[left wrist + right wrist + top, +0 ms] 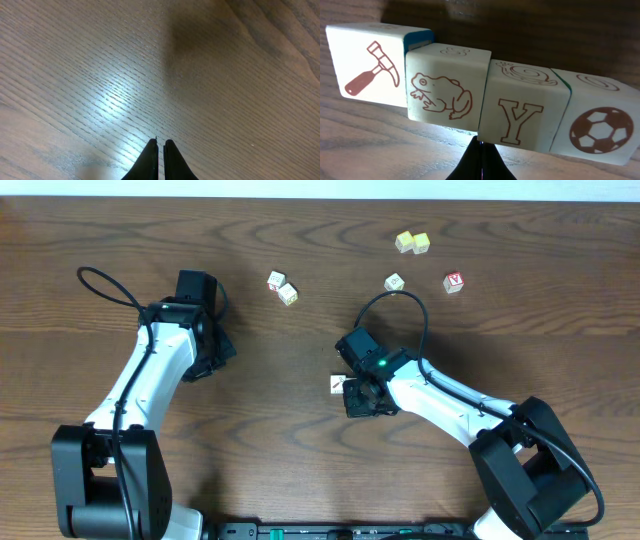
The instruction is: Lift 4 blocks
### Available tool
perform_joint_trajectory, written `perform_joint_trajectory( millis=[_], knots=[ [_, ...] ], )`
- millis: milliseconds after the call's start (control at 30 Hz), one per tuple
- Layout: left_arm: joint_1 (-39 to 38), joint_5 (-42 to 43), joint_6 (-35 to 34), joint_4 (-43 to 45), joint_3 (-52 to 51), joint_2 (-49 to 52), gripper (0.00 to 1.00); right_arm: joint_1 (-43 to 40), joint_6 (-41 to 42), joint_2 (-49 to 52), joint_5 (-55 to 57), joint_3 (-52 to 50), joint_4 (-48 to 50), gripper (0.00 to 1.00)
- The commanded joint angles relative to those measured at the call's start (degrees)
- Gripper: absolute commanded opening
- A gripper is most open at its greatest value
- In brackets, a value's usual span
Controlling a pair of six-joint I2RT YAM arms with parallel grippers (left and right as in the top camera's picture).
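while the right pincer [480, 147] stood closed, its tips sat just below a row of four blocks [492, 100] on the desk [380, 145]. the left pincer [160, 142] was closed too, over wood. well apart lay two yellowish cubes [412, 243], a red-bordered cube [454, 282] and three pale cubes [282, 287].

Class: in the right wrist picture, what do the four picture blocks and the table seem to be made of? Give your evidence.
The blocks: probably wood, coated matte off-white with printed reddish-brown pictures; crisp square edges and teal-painted sides suggest it, though no grain shows. The table: wood or wood-look laminate, brown, slightly glossy; flowing grain lines and a soft light reflection.
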Motion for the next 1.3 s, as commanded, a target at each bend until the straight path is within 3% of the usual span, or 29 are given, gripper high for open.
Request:
perform_joint_trajectory(
  millis=[0,1267],
  knots=[
    [0.04,-0.28,-0.50,-0.17,-0.26,-0.13,0.08,-0.17,-0.74,0.63,-0.26,-0.31,0.46,0.01],
    [0.04,-0.28,-0.48,-0.17,-0.26,-0.13,0.08,-0.22,-3.65,0.55,-0.52,-0.11,2.16,0.01]
  ],
)
